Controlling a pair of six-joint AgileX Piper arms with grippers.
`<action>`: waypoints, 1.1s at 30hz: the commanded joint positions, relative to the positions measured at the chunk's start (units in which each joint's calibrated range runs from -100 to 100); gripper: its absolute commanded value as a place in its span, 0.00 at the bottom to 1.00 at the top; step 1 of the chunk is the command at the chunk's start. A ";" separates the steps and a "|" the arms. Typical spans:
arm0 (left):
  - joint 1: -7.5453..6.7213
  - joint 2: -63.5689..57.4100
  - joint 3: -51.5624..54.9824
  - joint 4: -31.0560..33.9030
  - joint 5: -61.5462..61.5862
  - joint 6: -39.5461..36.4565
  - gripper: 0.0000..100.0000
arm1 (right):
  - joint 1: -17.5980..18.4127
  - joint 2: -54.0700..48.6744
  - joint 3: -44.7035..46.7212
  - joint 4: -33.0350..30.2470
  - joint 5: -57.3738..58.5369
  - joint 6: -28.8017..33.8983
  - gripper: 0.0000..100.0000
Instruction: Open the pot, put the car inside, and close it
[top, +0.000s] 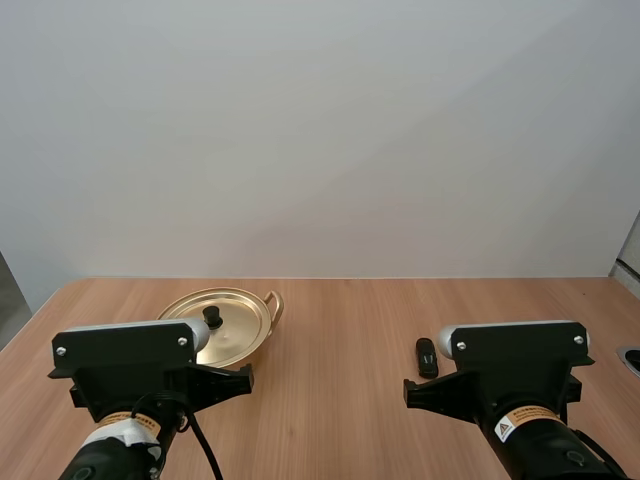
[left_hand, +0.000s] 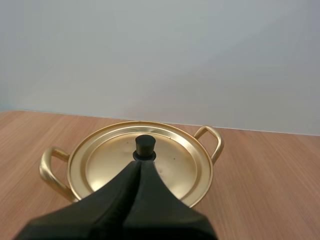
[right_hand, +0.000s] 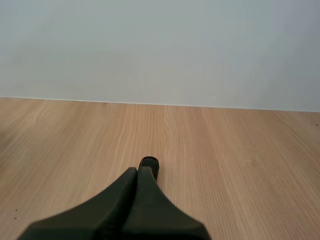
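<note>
High view: pot (top: 274, 304) sits left on the table (top: 340, 340), lid (top: 236, 326) on; car (top: 427, 357) well apart to its right. Left gripper (left_hand: 141, 165) pressed together near the lid knob (left_hand: 145, 146). Right gripper (right_hand: 137, 172) pressed together beside the car. Opening not yet begun. Next move, as I judge it: spread left gripper, pinch knob, lift.

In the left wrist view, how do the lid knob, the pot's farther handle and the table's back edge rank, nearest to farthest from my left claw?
1. The lid knob, just ahead of the shut left claw.
2. The farther handle, past the lid.
3. The table's back edge, behind them all.
</note>
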 joint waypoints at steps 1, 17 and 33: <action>0.00 0.00 0.00 0.00 -0.05 -0.04 0.00 | -0.01 0.00 0.00 0.07 -0.07 -0.01 0.00; 0.04 0.00 0.00 0.00 -54.04 2.39 0.00 | -0.01 0.00 0.00 -2.79 -27.38 -0.49 0.00; 0.04 0.00 -11.45 -0.11 -74.56 14.23 0.00 | -0.01 0.00 0.00 -2.79 -107.47 -1.39 0.00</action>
